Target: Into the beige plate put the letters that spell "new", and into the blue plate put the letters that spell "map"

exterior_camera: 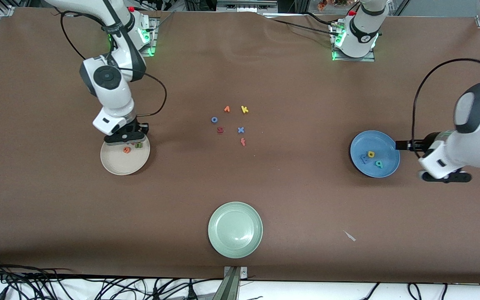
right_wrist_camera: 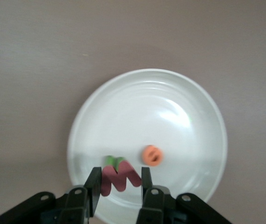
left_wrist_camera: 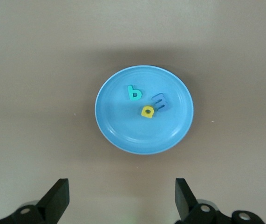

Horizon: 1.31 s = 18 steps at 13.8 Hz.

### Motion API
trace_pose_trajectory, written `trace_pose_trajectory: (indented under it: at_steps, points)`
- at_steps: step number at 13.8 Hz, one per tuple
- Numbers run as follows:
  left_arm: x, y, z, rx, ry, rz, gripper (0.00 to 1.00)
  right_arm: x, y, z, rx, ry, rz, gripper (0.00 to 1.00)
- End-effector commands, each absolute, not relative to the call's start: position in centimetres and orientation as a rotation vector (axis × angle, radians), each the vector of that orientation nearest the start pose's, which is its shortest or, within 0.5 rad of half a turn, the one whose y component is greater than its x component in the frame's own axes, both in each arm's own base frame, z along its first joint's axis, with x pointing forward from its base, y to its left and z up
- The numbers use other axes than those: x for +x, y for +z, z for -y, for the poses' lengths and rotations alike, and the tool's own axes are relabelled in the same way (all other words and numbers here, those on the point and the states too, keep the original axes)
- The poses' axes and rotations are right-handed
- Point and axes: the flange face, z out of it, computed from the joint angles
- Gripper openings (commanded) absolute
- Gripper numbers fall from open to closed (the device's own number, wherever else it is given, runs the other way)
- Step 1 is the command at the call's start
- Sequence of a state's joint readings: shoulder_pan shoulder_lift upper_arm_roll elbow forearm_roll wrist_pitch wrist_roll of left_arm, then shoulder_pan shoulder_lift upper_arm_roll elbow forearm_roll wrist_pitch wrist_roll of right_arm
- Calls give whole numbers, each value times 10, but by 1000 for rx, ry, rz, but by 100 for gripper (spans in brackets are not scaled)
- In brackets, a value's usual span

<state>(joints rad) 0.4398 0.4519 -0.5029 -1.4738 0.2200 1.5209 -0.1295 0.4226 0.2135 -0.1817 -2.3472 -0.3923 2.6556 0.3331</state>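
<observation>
Item: pinkish-red w [right_wrist_camera: 119,179]. Location: pinched upright between the jaws of the right gripper [exterior_camera: 128,137], directly over the beige plate [exterior_camera: 115,166], above the part of its rim farthest from the front camera. The plate floor lies straight below the letter; judged next move is a plain release, with no sideways travel needed.

Item: beige plate, toward the right arm's end of the table. Contents: orange e [exterior_camera: 127,150] and green n [exterior_camera: 138,145], lying side by side. In the right wrist view the n [right_wrist_camera: 112,161] shows just past the held w, so the w may land against it.

Item: right arm. Pose: reaches down from its base at the table edge farthest from the front camera, wrist near vertical, gripper pointing down and closed on the w.

Item: blue plate [exterior_camera: 386,143], toward the left arm's end of the table. Contents: blue m [left_wrist_camera: 161,101], yellow a [left_wrist_camera: 147,111], teal p [left_wrist_camera: 134,93], close together near the plate's middle. Judged complete.

Item: left gripper [left_wrist_camera: 121,198]. State: jaws wide apart, holding nothing. Position: up over bare table just beside the blue plate, toward the left arm's table edge. The left arm is moving away from the blue plate.

Item: leftover letters [exterior_camera: 231,123], a loose group at the table's middle, well apart from both plates.

Item: pale green plate [exterior_camera: 235,229], holding nothing, near the table edge closest to the front camera.
</observation>
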Motion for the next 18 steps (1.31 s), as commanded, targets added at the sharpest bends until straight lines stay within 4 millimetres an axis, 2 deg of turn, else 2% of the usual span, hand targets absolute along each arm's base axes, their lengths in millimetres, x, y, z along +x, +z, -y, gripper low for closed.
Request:
trace_pose_trajectory:
  at_steps: [1,2,3,4,5,7,10,11,12,13,15,17,18]
  points:
    - [610,482,-41,-3114,464,219,100,499,238,-116,-3280,-288,469,19]
    - [602,502,-46,-3127,418,271,100,498,236,-116,-3280,-282,471,21]
    - [598,520,-38,-3121,370,277,100,498,236,-116,-3280,-282,471,42]
    - [588,548,-40,-3122,295,297,100,498,236,-116,-3280,-285,468,59]
    - [579,572,-38,-3137,234,292,100,498,236,-116,-3281,-283,465,72]
    - [571,601,-20,-3137,148,246,100,498,236,-116,-3282,-279,460,89]
    - [558,614,-12,-3145,130,226,100,499,239,-115,-3284,-280,445,89]
    - [559,612,-9,-3144,125,224,100,499,241,-116,-3288,-249,410,89]
    - [559,612,-2,-3144,122,214,100,503,247,-119,-3287,-223,361,89]
    - [560,615,-2,-3145,113,209,100,506,256,-134,-3281,-190,348,89]
    - [560,615,-5,-3147,113,202,100,522,280,-149,-3292,-127,310,89]
    - [561,615,-7,-3148,110,202,100,539,318,-176,-3285,-45,265,89]
    - [561,615,-7,-3149,105,202,100,550,346,-184,-3283,-2,234,89]
